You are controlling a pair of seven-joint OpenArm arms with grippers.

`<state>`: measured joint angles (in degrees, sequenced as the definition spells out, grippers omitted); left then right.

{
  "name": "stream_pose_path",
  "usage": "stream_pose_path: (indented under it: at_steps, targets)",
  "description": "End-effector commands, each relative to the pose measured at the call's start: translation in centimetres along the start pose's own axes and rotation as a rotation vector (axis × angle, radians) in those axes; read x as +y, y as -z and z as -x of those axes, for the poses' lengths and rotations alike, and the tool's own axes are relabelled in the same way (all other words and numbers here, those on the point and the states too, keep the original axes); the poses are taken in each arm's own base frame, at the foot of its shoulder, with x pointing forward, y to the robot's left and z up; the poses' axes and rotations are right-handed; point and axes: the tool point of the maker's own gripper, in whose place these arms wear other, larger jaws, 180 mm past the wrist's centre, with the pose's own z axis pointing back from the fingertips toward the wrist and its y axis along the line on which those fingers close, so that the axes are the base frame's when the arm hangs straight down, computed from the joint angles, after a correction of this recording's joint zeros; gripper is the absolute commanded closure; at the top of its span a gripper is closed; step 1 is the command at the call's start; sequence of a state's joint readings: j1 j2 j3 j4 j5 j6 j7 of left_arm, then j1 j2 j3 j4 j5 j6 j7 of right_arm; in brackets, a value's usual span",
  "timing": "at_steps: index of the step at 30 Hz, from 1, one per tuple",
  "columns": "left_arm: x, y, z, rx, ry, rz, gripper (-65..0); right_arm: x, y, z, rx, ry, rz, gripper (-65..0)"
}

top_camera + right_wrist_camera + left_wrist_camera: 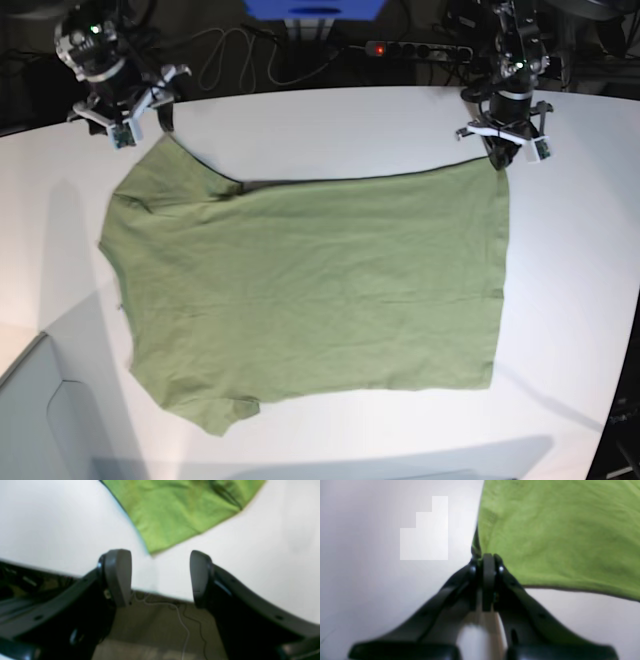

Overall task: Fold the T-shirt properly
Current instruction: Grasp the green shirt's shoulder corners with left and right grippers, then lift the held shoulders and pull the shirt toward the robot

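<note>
Left wrist view: left claw point(488, 566) is pinched tight, pads together w/ the shirt point(557, 535) corner nipped between them. A dark edge of cloth runs up from the tips, and the green spreads away up and to the right of the claw. Bare tabletop point(370, 580) lies to its left and below the hem. Looks like the grab step of the first fold: one corner is secured, the other isn't yet.

Right wrist view: right claw point(160, 577) stands wide, holding nothing. The shirt point(180, 510) sleeve tip sits just ahead of the gap, pointing at it, not btwn the pads and not touching them as far as I can tell. White tabletop point(262, 555) on both sides; its edge and the floor w/ cables show under the claw. Next move, I'd say: ease fwd and down so the tip sits btwn the pads, then close. The tip is thin and flat on the surface, so it could slip out or only one layer get caught.

Base view: shirt point(310, 290) lies spread flat, lightly wrinkled, mid tabletop point(580, 280). Left claw point(499, 152) is on the far hem corner at the pic's right; right claw point(137, 117) hovers just above the far sleeve at the pic's left. Once both grip, the far edge prob. gets lifted and carried toward the near edge. Fold itself not begun.
</note>
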<state>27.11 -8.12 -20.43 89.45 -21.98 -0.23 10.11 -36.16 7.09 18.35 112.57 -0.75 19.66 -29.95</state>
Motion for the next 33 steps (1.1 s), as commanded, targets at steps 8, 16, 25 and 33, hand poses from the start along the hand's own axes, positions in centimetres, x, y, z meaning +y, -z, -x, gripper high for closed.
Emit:
stream_pose_path:
  at_steps: [8, 16, 25, 33]
  targets:
    - [0.4, -0.4, 0.3, 0.013, 0.007, -0.009, 0.0, -0.3, 3.0, 1.7, 0.036, 0.051, -0.032, -35.5]
    - [0.5, -0.5, 0.5, 0.018, 0.008, -0.009, 0.0, -0.4, 3.9, 2.4, 0.052, 0.071, -0.035, -35.5]
    - [0.5, -0.5, 0.5, 0.019, 0.009, -0.011, 0.0, -0.9, 4.9, 2.4, 0.059, 0.084, -0.034, -34.8]
    - [0.5, -0.5, 0.5, 0.019, 0.011, -0.011, 0.0, -1.0, 4.6, 3.5, 0.096, 0.054, -0.02, -4.1]
